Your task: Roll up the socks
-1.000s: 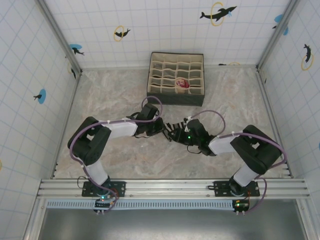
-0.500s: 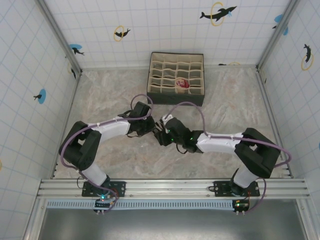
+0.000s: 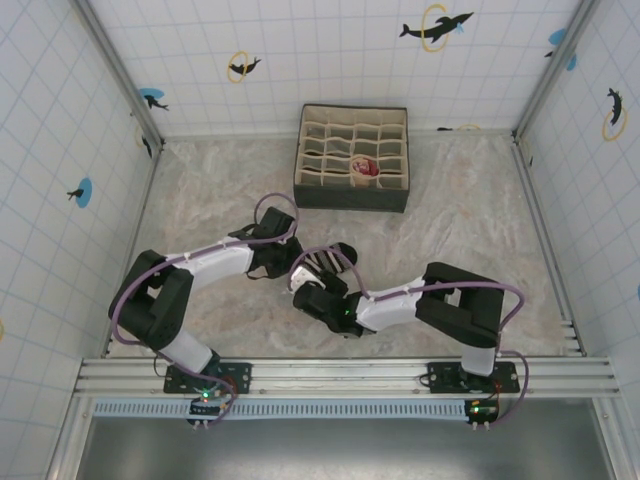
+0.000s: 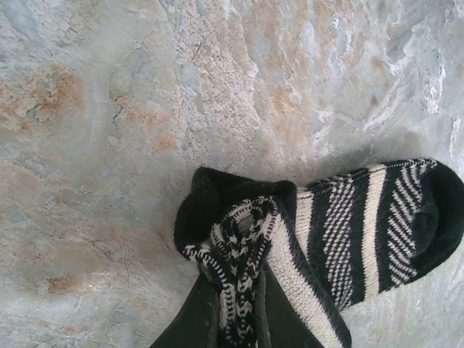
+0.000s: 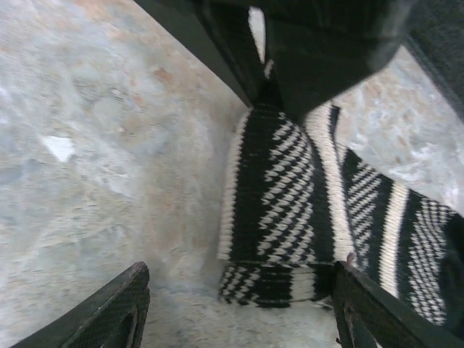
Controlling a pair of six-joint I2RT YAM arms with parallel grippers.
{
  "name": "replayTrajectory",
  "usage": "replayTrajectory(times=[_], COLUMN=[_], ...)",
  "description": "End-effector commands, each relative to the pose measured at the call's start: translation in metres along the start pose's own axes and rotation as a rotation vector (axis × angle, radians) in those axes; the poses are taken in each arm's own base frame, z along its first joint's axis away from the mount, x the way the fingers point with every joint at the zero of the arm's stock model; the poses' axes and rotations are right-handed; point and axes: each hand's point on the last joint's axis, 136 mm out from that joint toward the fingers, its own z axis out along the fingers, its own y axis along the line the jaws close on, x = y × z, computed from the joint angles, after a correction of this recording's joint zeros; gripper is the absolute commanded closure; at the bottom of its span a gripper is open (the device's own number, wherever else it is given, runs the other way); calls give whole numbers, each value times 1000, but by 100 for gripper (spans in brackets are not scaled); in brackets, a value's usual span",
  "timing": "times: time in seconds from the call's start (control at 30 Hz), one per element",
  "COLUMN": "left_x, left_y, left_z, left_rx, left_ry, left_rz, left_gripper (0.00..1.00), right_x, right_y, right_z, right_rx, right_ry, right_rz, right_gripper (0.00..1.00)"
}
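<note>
Right arm: compared with a second ago, it is folding in much tighter. Its elbow is pulling away from the 3 o'clock wall and its wrist is swinging from table centre toward 7 o'clock.
Left arm: it is also drawing back toward 9 o'clock, and its wrist is now sitting at about 10 o'clock of the sock.
Left gripper [image 4: 235, 319]: I am seeing its jaws pinched together on the cuff edge of the striped sock [image 3: 325, 265], with bunched knit squeezing up between the fingers.
Right gripper [image 5: 239, 315]: its jaws are standing wide apart and gripping nothing. They are straddling the sock's doubled-over end, one finger well clear of the fabric and the other just beside the fold's corner.
Sock position: it is near table centre, its cuff end held up and only the toe part lying flat, a little toward 6 o'clock, with its black toe pointing to about 2 o'clock.
Organiser box [image 3: 352, 198]: it is sitting at 12 o'clock against the far wall, well apart from both grippers.
Reddish rolled sock [image 3: 365, 168]: it is resting in a front-row compartment of the box; I cannot tell its detail.
Table [image 3: 200, 190]: I am reading bare marble toward 3 o'clock and 10 o'clock. The tight spot is the 6 o'clock rail, close behind both folded arms.
</note>
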Motion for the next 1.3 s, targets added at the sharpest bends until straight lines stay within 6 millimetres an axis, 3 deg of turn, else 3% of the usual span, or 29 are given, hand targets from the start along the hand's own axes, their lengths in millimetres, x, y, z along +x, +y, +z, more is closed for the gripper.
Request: replayTrajectory(times=[0.0, 0.27, 0.5, 0.67, 0.73, 0.9, 1.27], left_x=[12, 16, 14, 5, 0, -12, -10], left_y=[12, 11, 2, 0, 0, 4, 31], left_z=[-4, -3, -7, -15, -20, -31, -23], left_rx=[-25, -15, 28, 59, 69, 66, 3], left_ry=[47, 69, 71, 56, 43, 9, 12], left_rz=[-6, -11, -16, -43, -54, -70, -86], left_gripper=[100, 100, 98, 35, 25, 18, 19], right_x=[-18, -18, 6, 25, 33, 47, 48], right_y=[-9, -2, -4, -1, 1, 13, 16], right_z=[7, 22, 32, 33, 35, 36, 42], right_rx=[74, 35, -40, -164, -204, -295, -290], right_ry=[-49, -43, 42, 104, 140, 204, 250], right_rz=[5, 33, 130, 269, 324, 407, 380], right_gripper=[34, 47, 99, 100, 100, 100, 100])
